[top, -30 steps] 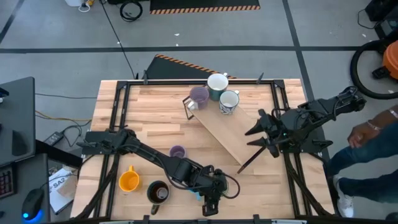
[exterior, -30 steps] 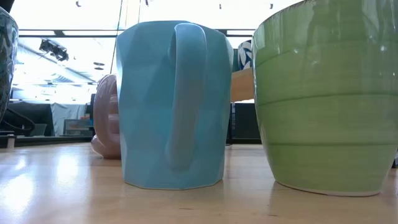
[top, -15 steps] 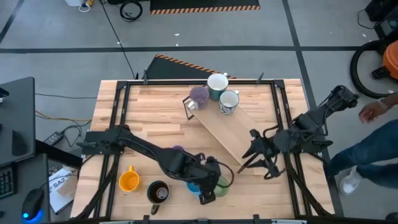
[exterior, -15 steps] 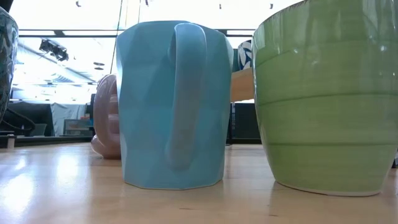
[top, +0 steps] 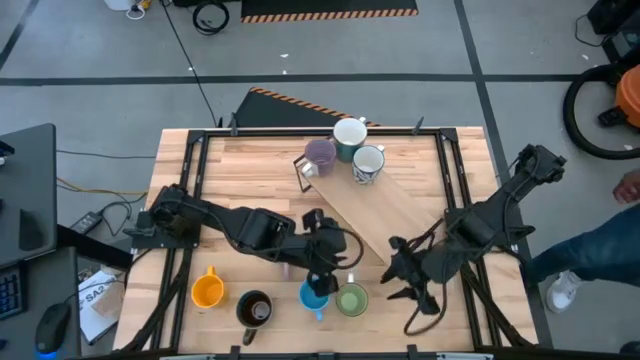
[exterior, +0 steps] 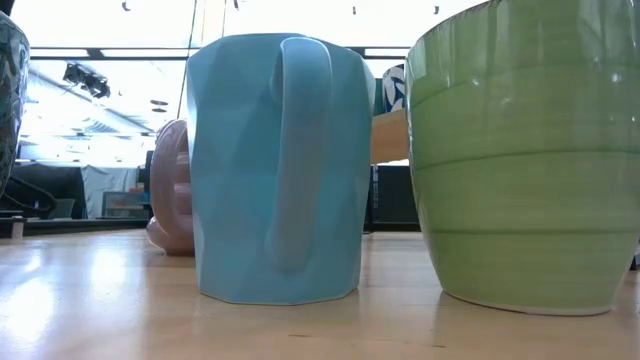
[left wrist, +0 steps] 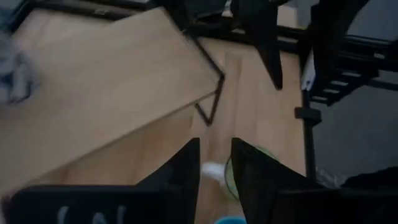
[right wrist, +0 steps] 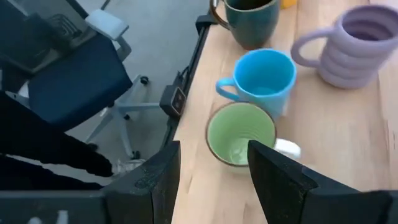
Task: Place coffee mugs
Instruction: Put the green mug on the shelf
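Observation:
A green mug [top: 351,300] and a blue mug [top: 313,297] stand side by side on their bases near the table's front edge; the low view shows the blue mug [exterior: 275,170] and green mug [exterior: 530,160] close up. My left gripper [top: 322,278] hangs above and just behind them, open by a narrow gap [left wrist: 216,155], holding nothing. My right gripper [top: 393,270] is open to the right of the green mug [right wrist: 239,134], which shows past its fingers [right wrist: 213,155]. A lavender mug [right wrist: 354,43], a dark mug [top: 254,310] and an orange mug [top: 207,290] stand farther left.
A slanted wooden board [top: 370,210] runs from the table's middle to the far side. At its far end stand a lavender mug [top: 320,155], a white mug [top: 350,133] and a patterned white mug [top: 368,163]. A person's legs [top: 600,250] show beyond the right edge.
My left gripper has risen from the front edge and drawn back toward the table's middle, uncovering the green and blue mugs, which have stayed put. My right gripper has swung from over the wooden board toward the near side, coming down toward the green mug.

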You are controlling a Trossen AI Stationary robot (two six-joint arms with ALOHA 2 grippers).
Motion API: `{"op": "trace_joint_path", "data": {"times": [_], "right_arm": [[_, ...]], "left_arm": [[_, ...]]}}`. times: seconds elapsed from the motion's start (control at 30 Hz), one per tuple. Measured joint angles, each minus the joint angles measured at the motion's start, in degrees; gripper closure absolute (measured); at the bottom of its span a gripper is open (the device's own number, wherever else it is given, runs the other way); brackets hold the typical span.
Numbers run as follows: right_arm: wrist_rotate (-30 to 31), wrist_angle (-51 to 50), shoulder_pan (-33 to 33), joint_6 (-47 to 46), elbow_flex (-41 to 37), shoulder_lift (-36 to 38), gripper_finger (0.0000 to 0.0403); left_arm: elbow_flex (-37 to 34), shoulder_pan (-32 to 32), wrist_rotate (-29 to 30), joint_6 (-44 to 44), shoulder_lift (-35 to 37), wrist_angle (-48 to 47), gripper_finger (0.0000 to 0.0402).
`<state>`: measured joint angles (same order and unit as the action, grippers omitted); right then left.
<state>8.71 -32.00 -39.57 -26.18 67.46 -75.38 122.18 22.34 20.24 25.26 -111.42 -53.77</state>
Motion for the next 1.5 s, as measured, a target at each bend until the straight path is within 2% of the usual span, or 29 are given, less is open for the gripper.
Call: {"op": "trace_joint_path", "data": {"times": [0.17, 0.3, 0.43, 0.53, 0.67, 0.8, 1.1, 1.5], "right_arm": [[2.1, -3.4, -0.9, 2.9, 7.4, -7.7, 0.0210], [2.0, -3.8, -0.9, 3.5, 9.8, -11.9, 0.0210], [4.0, -3.2, -0.9, 7.0, 10.2, -15.4, 0.0210], [4.6, -2.6, -0.4, 8.6, 10.2, -18.4, 0.0210], [-1.1, 0.6, 1.6, 9.5, 10.2, -22.1, 0.0210], [-5.3, 0.8, 3.3, 9.7, 10.2, -24.9, 0.0210], [-7.0, 3.4, 3.2, 13.2, 10.0, -27.6, 0.0210], [-6.8, 4.2, 3.4, 14.6, 9.9, -29.8, 0.0216]], "left_arm": [[-3.2, -0.4, -3.9, -2.5, -0.1, 4.5, 0.0339], [-4.8, -0.2, -4.8, -3.3, 1.4, 4.8, 0.0357], [-10.2, 0.4, -3.8, -2.3, 6.7, 4.1, 0.0367], [-17.3, 0.1, -2.9, 0.0, 12.4, 5.7, 0.0371], [-27.1, -0.5, -0.4, 3.6, 20.9, 10.0, 0.0372], [-33.7, -1.1, 1.4, 6.3, 27.5, 12.1, 0.0372], [-35.5, -2.2, 7.9, 4.3, 35.6, 12.7, 0.0372], [-35.5, -3.7, 8.9, 2.2, 39.6, 17.4, 0.0372]]}}
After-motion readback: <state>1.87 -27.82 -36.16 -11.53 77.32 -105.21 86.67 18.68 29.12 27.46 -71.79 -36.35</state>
